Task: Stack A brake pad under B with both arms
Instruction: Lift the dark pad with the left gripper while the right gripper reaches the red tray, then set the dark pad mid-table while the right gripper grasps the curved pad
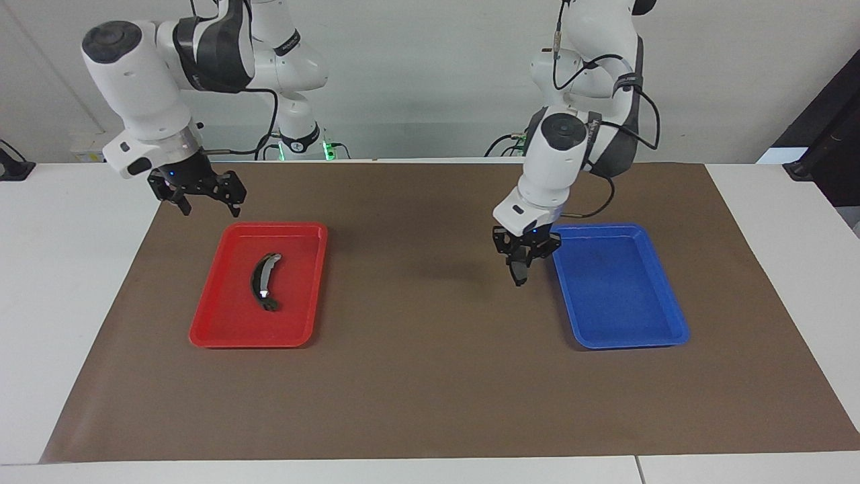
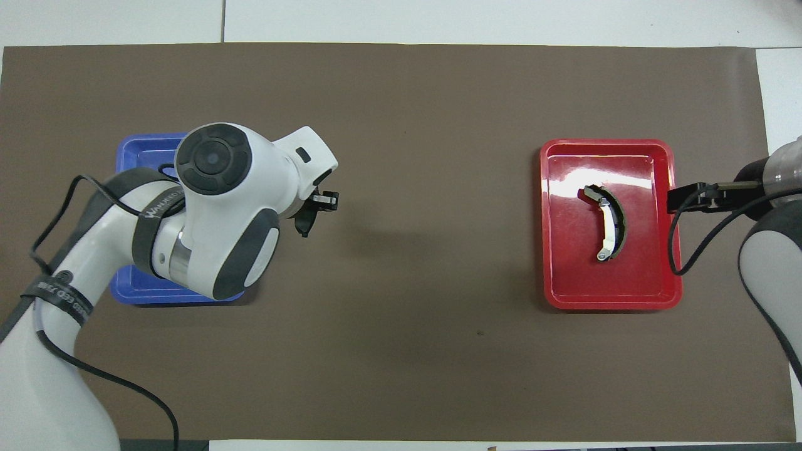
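Brake pad A (image 1: pixel 519 272), short and dark grey, hangs in the air clamped between the fingers of the left gripper (image 1: pixel 521 263), over bare brown mat (image 1: pixel 430 376) just beside the blue tray (image 1: pixel 631 336), off the tray's edge that faces the table's middle. In the facing view the pad points down below the fingertips, clear of the mat. In the overhead view the pad (image 2: pixel 305 224) peeks out at about four o'clock from the left arm's white wrist, which covers much of the blue tray (image 2: pixel 128 147).

B (image 1: pixel 263 282), the long crescent shoe with the shiny spot, lies flat in the red tray (image 1: pixel 215 333) toward the right arm's end of the table, well apart from the pad. In the overhead view B (image 2: pixel 606 222) sits near the tray's centre, its curve bulging toward three o'clock.

Right gripper (image 1: pixel 208 205) hovers with its fingers spread apart, holding nothing, above the mat at about eleven o'clock from the red tray in the facing view.
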Tool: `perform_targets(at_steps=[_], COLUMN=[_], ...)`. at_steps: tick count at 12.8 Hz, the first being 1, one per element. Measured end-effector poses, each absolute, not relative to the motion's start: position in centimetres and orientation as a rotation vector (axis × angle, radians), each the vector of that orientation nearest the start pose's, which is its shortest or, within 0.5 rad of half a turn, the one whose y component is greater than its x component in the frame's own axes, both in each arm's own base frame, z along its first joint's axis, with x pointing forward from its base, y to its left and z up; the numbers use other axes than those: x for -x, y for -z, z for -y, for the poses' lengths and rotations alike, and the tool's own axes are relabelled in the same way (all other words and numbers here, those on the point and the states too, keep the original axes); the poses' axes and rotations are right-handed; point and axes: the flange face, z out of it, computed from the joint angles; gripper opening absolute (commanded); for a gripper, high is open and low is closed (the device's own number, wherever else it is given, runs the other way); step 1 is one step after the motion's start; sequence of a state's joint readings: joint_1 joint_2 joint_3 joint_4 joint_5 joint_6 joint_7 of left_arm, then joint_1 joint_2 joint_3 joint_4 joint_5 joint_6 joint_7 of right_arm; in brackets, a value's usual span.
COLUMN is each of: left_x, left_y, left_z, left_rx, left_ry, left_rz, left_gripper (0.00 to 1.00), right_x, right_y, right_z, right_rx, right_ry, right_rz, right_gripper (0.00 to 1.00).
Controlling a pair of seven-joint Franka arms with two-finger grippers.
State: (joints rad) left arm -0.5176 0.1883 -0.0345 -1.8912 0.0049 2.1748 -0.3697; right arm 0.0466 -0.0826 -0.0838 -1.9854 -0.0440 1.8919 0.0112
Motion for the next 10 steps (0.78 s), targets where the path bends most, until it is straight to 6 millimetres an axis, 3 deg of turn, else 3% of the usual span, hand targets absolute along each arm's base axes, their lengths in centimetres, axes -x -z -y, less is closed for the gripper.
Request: perform_targets(at_steps=[3,5,7,10], left_x=[-49.8,-49.0,-49.8,-51.1], left_y=[-39.0,-36.1,-34.2,-33.0], left_z=[38.0,40.5,41.1,41.0], left_rx=[3.213,3.235,3.252,3.274], left_ry=[0.188,0.195,0.195,0.256], left_rz=[-0.211,-0.12,-0.072,-0.044], left_gripper=[0.01,0.01,0.01,0.02], right_x=[-53.4,-52.8,-52.9,-53.2], right_y=[-42.4,-37.5,-34.9,-32.7], right_z=[2.2,2.1,2.1,2.1], right_rx=[3.16,3.161,3.163,3.165], right_ry=[0.069,0.127,0.129,0.149], right_rz=[0.057,0.087,0.105,0.11], right_gripper=[1.0,1.0,1.0,1.0])
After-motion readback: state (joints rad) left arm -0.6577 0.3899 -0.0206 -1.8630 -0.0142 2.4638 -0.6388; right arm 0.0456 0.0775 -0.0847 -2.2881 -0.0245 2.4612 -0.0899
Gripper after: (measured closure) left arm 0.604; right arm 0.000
